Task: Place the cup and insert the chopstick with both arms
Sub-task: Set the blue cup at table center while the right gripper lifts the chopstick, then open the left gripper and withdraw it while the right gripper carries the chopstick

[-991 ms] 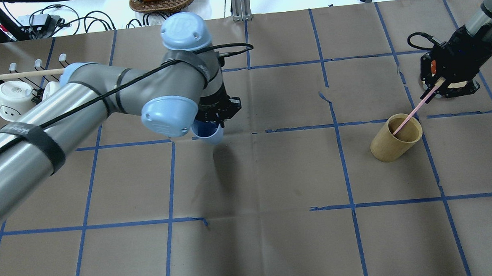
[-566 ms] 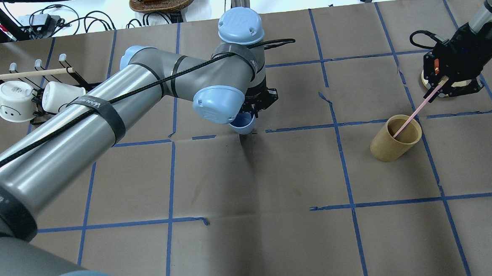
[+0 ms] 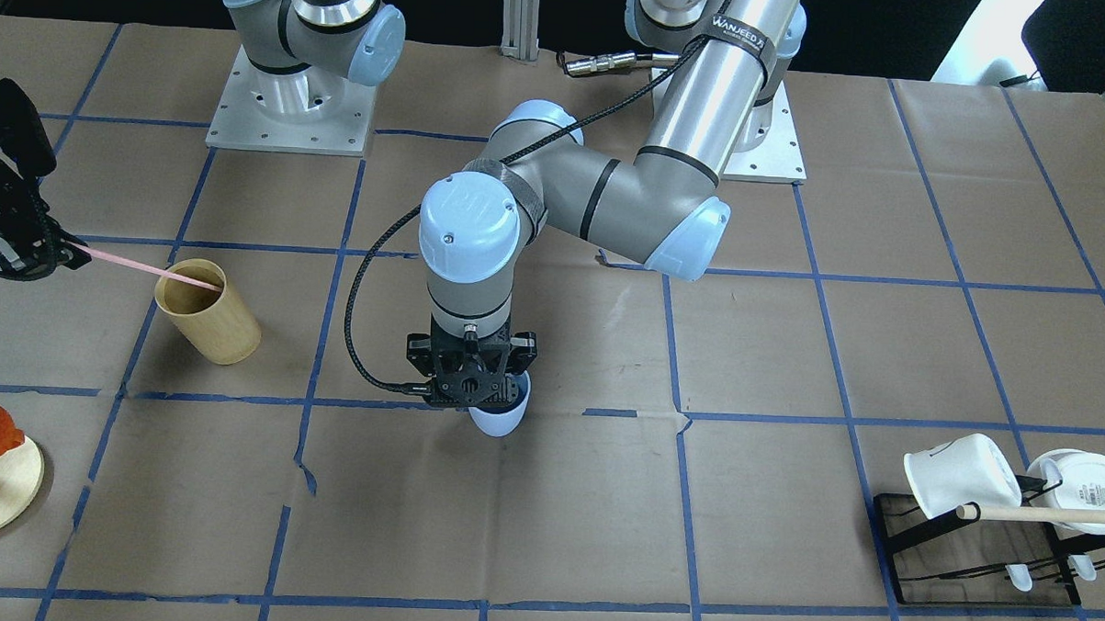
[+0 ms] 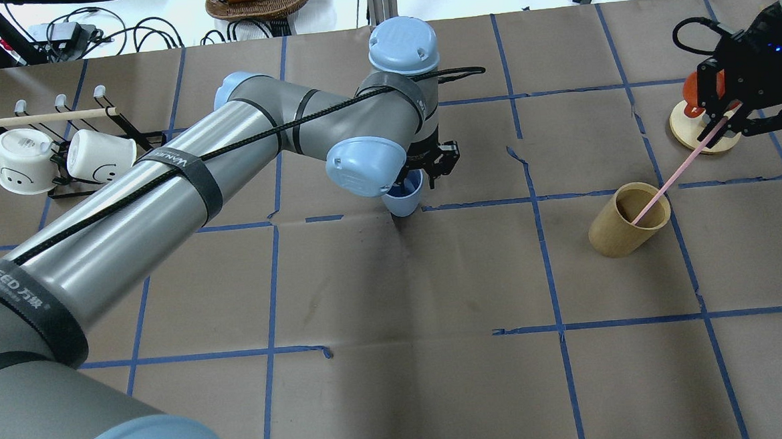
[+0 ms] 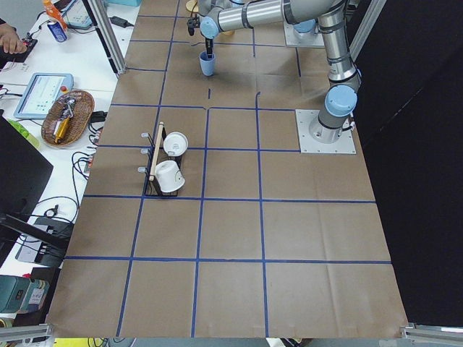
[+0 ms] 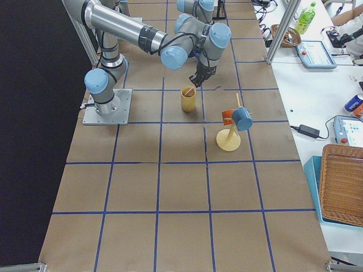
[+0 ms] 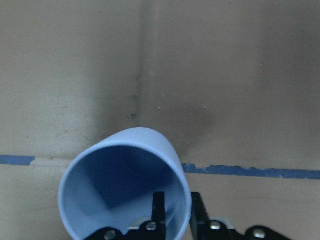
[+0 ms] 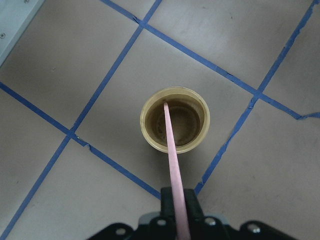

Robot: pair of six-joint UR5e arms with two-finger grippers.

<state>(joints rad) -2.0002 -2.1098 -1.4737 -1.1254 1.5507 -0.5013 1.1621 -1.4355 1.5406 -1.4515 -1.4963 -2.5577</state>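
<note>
My left gripper [image 7: 175, 206] is letting go of the blue cup [image 7: 114, 181], well apart from the bamboo holder [image 4: 623, 235]; right gripper [image 8: 177, 198] pinches the chopstick [image 8: 170, 145], tip seemingly inside.

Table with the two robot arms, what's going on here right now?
The left hand is opening at a blue cup's rim, one finger inside, near the middle of the table. Whether the cup's base touches down is unclear. The right hand holds a pink chopstick slanted downward, its tip inside the open wooden tube. The chopstick isn't released yet.
</note>
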